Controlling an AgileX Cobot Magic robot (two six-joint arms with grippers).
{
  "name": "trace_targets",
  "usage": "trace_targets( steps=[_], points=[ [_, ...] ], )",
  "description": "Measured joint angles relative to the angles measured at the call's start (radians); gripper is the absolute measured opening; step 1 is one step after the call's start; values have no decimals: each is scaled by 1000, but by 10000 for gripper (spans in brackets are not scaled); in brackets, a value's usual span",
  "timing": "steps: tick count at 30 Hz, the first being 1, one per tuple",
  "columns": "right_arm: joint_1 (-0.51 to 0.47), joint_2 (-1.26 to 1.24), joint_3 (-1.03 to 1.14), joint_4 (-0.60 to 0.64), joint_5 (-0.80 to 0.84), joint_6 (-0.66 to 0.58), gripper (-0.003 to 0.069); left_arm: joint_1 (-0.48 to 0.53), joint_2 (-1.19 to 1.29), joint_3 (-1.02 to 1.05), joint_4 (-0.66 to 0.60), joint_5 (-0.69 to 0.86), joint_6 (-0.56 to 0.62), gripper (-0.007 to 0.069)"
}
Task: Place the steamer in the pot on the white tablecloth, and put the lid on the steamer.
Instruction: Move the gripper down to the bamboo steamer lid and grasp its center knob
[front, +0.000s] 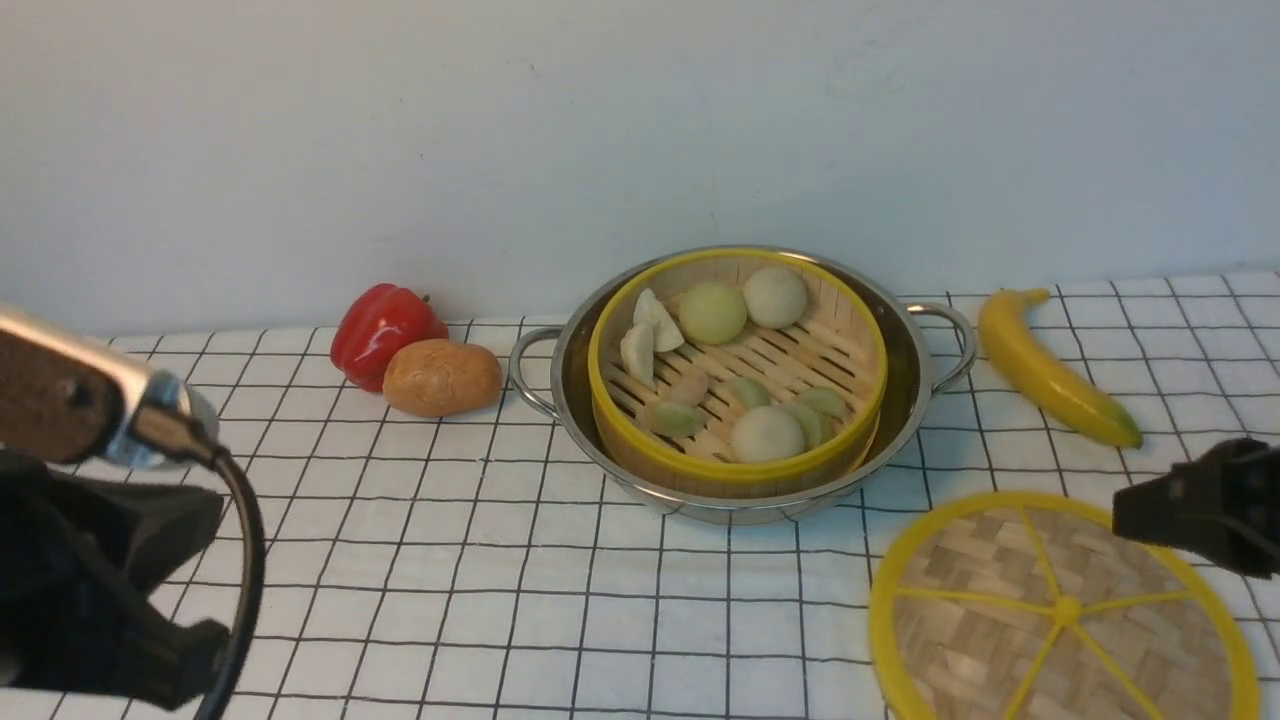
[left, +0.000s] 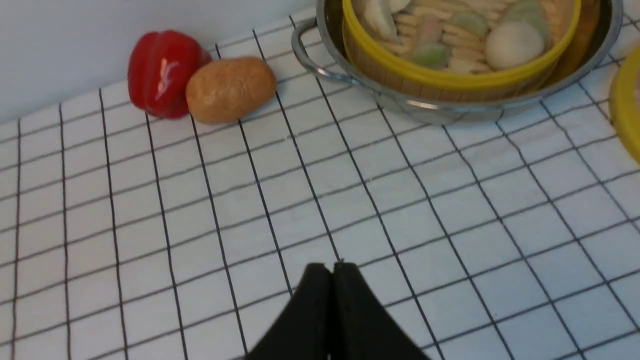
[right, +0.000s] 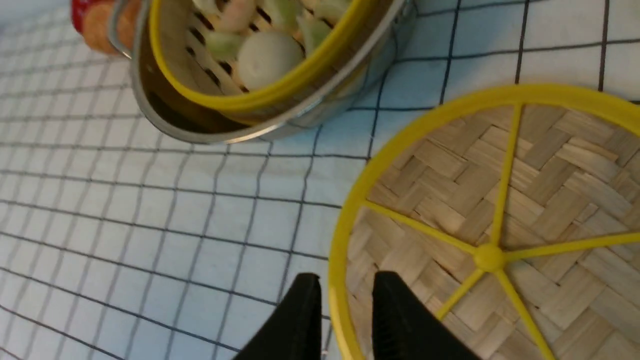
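The steamer (front: 738, 372), a bamboo basket with yellow rims and pale buns and dumplings, sits inside the steel pot (front: 571, 392) on the white tablecloth (front: 500, 560). The lid (front: 1000, 620), a woven disc with yellow spokes, lies flat on the cloth to the front right of the pot. My right gripper (right: 345, 282) is well above the lid's (right: 525, 175) near edge. It is open, one finger outside the yellow rim and one over the weave. My left gripper (left: 332, 267) is shut and empty above bare cloth, well short of the pot (left: 450, 107).
A red pepper (front: 380, 330) and a potato (front: 442, 377) lie left of the pot by the back wall. A banana (front: 1055, 375) lies to the pot's right, behind the lid. My left arm (front: 100, 560) fills the front left corner.
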Motion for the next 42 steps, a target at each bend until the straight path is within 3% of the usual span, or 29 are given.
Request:
trace_targets(
  steps=[6,13,18,42],
  points=[
    [47,166,-153,-334,67,195,171,0,-2,135,0,-38,-3,-23],
    [353,198,-174,-666,88,489,171,0,-2,219,0,-137,-3,-22],
    [428,229,-176,-850,113,689,171,0,-2,223,0,-167,-4,-19],
    [428,420,-177,-879,8,685,209,0,-2,224,0,-178,-7,-3]
  ],
)
